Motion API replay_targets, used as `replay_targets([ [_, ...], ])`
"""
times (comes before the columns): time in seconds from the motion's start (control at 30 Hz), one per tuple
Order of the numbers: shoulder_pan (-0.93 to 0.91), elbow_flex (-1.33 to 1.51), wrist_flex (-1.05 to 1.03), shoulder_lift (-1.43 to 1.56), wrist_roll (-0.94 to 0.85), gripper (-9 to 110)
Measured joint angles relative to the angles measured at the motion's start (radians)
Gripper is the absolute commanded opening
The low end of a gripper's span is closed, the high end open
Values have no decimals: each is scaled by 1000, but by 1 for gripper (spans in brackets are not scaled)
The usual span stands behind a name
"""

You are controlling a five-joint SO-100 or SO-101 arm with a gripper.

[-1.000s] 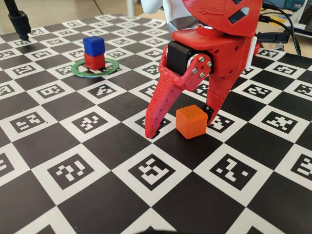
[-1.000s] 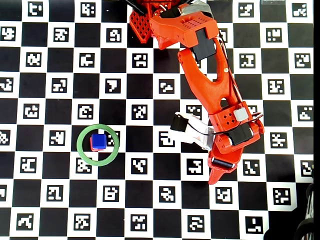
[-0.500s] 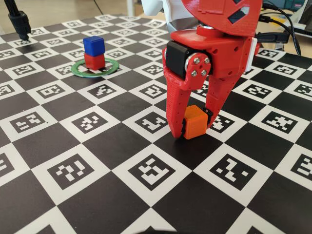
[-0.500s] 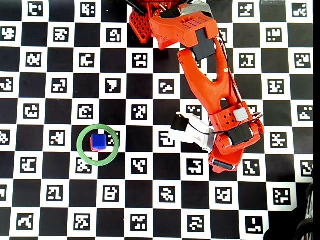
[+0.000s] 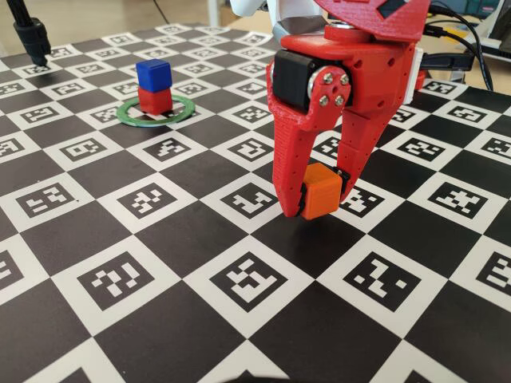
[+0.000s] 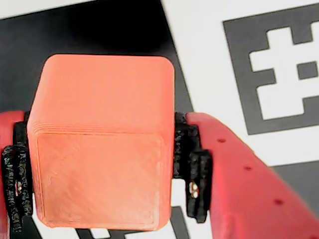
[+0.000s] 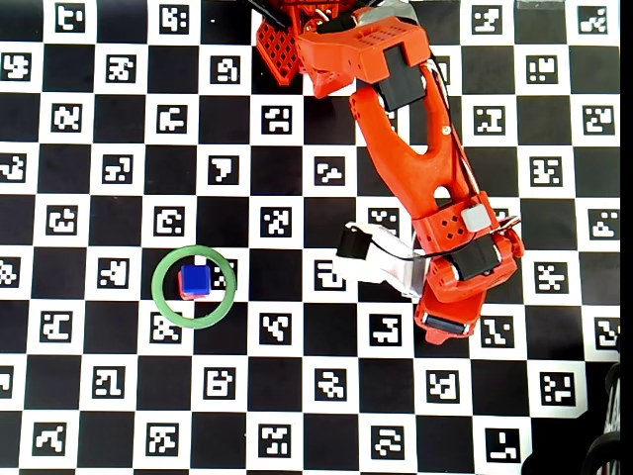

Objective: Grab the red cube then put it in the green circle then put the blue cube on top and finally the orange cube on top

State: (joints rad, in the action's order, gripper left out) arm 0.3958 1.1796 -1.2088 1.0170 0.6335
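The orange cube (image 5: 321, 191) sits clamped between the two red fingers of my gripper (image 5: 317, 206), a little above the checkerboard. It fills the wrist view (image 6: 102, 149), where the gripper (image 6: 102, 174) presses black pads (image 6: 192, 169) against both of its sides. From overhead the gripper (image 7: 447, 322) hides the orange cube. Far to the left, the blue cube (image 5: 153, 74) stands on the red cube (image 5: 155, 100) inside the green circle (image 5: 128, 114). Overhead, the blue cube (image 7: 196, 279) covers most of the red cube (image 7: 182, 289) within the green circle (image 7: 159, 287).
The board (image 5: 120, 279) is a black-and-white checkerboard with printed markers. A black stand (image 5: 32, 36) rises at its far left corner. Cables (image 5: 471, 48) lie off the right edge. The arm's base (image 7: 297, 40) is at the top of the overhead view.
The open gripper has shut on the orange cube and raised it slightly off the board. The blue and red stack has not moved.
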Motion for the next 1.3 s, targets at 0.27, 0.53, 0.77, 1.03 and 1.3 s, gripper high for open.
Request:
replay_targets([
  [0.27,-2,-8,-187,84,-219,5],
  [0.53,-91,-75,-370,152,-468,5],
  [0.77,-199,-75,-445,212,-632,3],
  [1.03,-370,-75,-474,212,-773,3],
  [1.3,-548,-109,-495,212,-908,4],
])
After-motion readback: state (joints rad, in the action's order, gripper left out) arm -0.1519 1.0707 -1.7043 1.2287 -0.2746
